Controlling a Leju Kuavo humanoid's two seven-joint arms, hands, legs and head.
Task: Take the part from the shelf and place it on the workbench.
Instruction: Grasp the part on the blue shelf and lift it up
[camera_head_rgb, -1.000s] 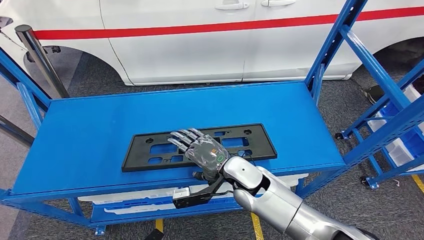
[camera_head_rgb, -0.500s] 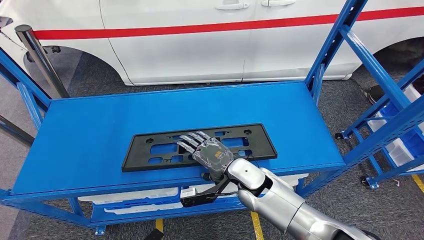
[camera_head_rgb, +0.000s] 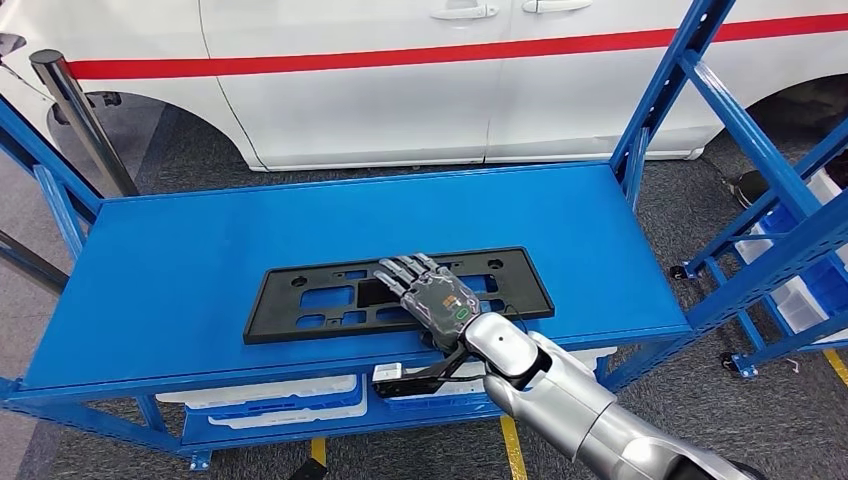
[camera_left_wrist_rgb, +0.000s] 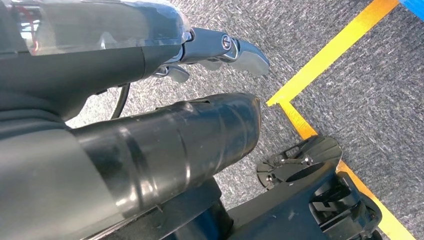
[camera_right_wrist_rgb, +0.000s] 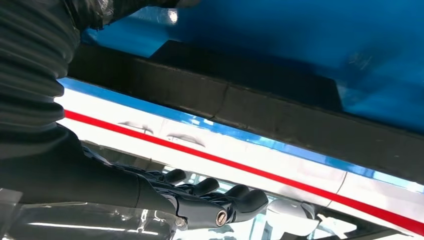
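Right hand (camera_head_rgb: 437, 297) shifted right | fingers flat, holding nothing, over part (camera_head_rgb: 300, 300) | blue workbench (camera_head_rgb: 180, 260)

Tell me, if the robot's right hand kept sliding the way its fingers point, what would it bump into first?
Probably nothing soon. The right hand lies over the black plate, fingers pointing toward the far left of the blue shelf, which looks bare that way. Height above the plate is hard to judge.

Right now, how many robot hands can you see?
2. The right hand reaches over the black part on the blue shelf. The left hand hangs above the grey floor.
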